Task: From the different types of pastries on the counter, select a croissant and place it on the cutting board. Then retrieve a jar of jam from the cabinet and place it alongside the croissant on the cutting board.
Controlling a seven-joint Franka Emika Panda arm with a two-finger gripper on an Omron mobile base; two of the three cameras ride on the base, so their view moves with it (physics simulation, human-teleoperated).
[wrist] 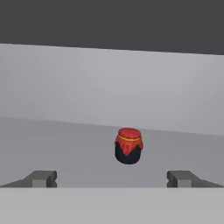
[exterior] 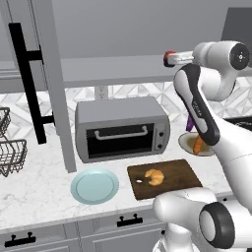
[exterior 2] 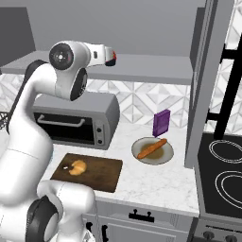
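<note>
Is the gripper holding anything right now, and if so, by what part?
Nothing. The gripper is open and empty; the jar of jam stands ahead of it on the cabinet shelf, untouched.

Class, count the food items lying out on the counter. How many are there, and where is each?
2. A croissant lies on the cutting board. An orange-brown stick-shaped pastry lies on a plate near the purple box. The arm may hide others.
</note>
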